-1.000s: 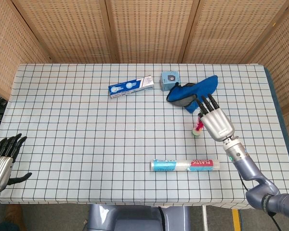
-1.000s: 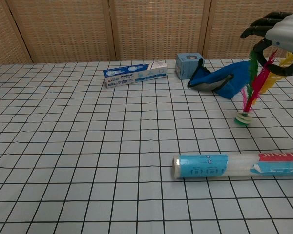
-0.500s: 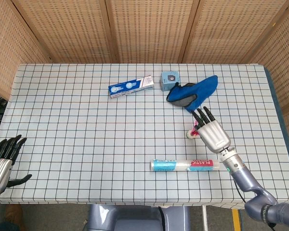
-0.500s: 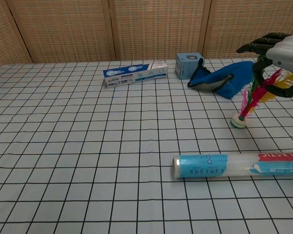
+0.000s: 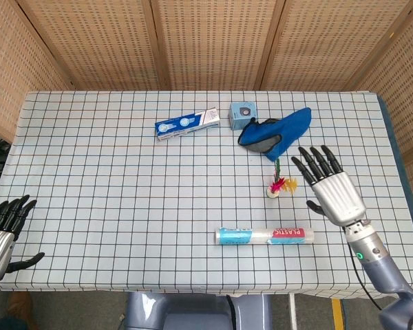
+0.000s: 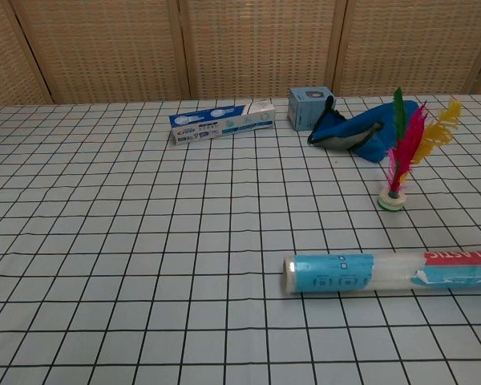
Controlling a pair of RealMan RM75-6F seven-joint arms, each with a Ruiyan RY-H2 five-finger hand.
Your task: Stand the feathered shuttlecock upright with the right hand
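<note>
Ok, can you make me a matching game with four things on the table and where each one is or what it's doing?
Things:
1. shuttlecock
2. toothpaste box
3. plastic wrap roll
4. right hand

States:
A. lying flat nearest the front edge
B. open, holding nothing
C. standing on its base, feathers up
D. lying at the back, left of the small blue box

Pairs: 1-C, 2-D, 3-A, 4-B

Table (image 5: 89, 206): matt checked cloth cover. Shuttlecock (image 6: 401, 152): soft dyed feathers on a smooth disc base. Roll (image 6: 385, 271) near the front edge: glossy clear plastic film with printed label. Right hand (image 5: 334, 192): brushed metal back, black plastic fingers. Toothpaste box (image 5: 187, 124): glossy printed card. Pouch (image 5: 275, 132): blue cloth. Rear screen (image 5: 206, 41): woven cane in wood frames.
</note>
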